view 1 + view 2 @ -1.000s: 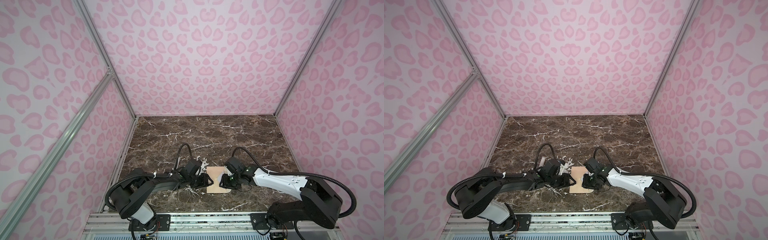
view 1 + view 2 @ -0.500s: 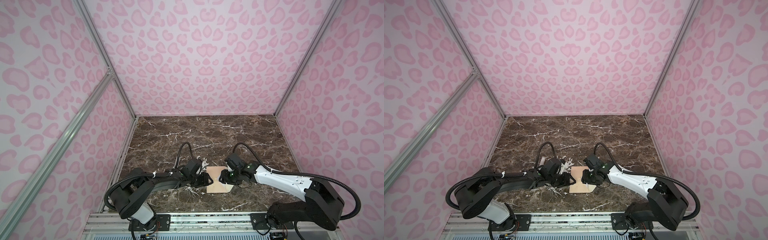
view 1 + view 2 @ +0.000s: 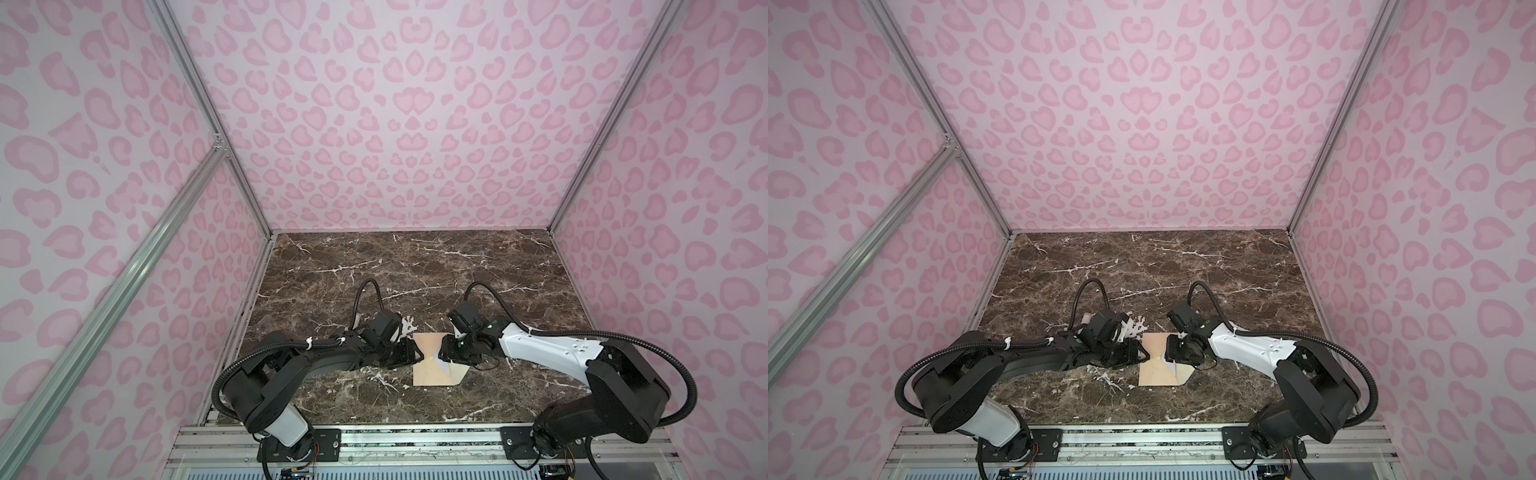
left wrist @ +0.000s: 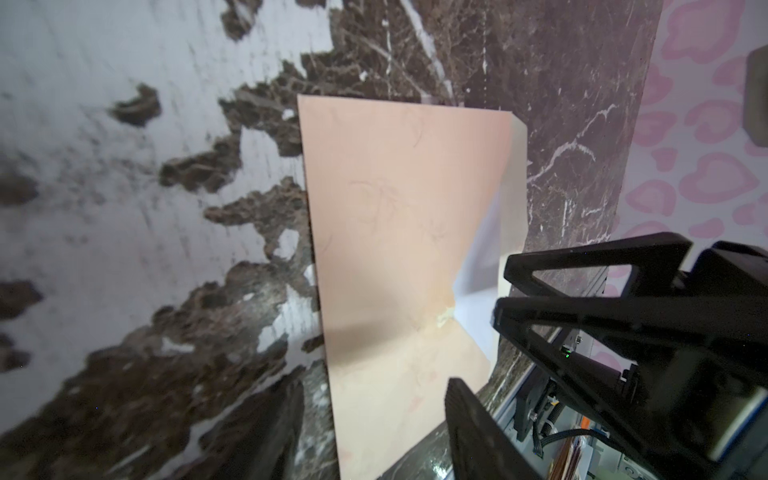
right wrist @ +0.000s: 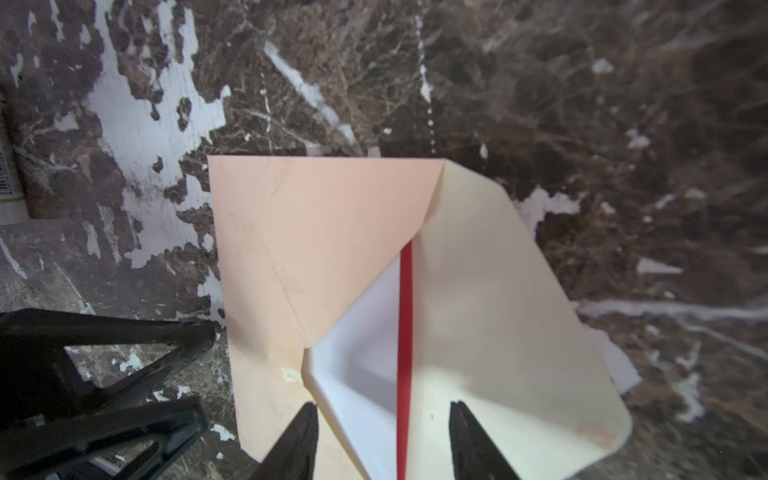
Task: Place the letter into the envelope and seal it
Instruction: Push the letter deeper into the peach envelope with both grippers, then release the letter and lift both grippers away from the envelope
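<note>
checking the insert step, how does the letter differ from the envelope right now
Colour: the envelope is peach, the letter white with a red edge. Exposure: the envelope lies in plain view, its flap open; the letter sits mostly inside it, only a part showing at the mouth. Both are flat paper.

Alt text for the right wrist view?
A peach-tan paper envelope lies on a brown marble tabletop, cream-lined flap open, with a red-bordered white card tucked in its pocket. The right gripper hovers open over the card; the left gripper sits open beside the envelope.
</note>
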`<state>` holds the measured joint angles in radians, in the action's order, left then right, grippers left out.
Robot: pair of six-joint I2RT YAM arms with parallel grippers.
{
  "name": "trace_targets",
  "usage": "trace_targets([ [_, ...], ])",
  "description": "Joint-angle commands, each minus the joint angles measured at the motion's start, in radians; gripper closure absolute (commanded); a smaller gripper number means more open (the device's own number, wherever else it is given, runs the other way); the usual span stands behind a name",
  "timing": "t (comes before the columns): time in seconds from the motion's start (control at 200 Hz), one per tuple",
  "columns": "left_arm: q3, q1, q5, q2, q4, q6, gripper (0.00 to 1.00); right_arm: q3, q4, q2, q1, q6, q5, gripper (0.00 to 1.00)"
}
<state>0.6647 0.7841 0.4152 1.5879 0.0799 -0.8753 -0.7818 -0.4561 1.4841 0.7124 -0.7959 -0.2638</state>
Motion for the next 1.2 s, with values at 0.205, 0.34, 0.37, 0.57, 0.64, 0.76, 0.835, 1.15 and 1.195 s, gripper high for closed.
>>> trace_targets([
  [0.205,0.015,-0.004,0.031,0.036,0.042,0.013,0.44,0.01,0.095,0.033,0.002,-0.046,-0.042,0.53],
  [0.34,0.013,-0.004,0.036,0.043,0.05,0.013,0.44,0.004,0.097,0.038,0.007,-0.045,-0.042,0.54],
  [0.37,0.012,-0.004,0.037,0.045,0.052,0.013,0.44,0.001,0.098,0.04,0.009,-0.045,-0.043,0.55],
  [0.57,0.001,-0.004,0.047,0.055,0.084,0.004,0.45,-0.016,0.097,0.058,0.03,-0.048,-0.043,0.54],
  [0.64,-0.002,-0.005,0.049,0.055,0.09,0.004,0.46,-0.024,0.093,0.061,0.035,-0.047,-0.039,0.53],
  [0.76,-0.008,-0.004,0.05,0.054,0.092,0.004,0.46,-0.034,0.085,0.068,0.039,-0.046,-0.031,0.53],
  [0.835,-0.01,-0.005,0.048,0.053,0.093,0.004,0.46,-0.036,0.077,0.071,0.039,-0.043,-0.022,0.53],
  [1.15,0.003,-0.023,0.039,0.017,0.047,0.031,0.43,-0.057,0.017,0.047,0.039,-0.021,0.027,0.48],
  [1.195,0.008,-0.027,0.036,0.008,0.033,0.038,0.42,-0.06,0.005,0.04,0.039,-0.017,0.033,0.48],
])
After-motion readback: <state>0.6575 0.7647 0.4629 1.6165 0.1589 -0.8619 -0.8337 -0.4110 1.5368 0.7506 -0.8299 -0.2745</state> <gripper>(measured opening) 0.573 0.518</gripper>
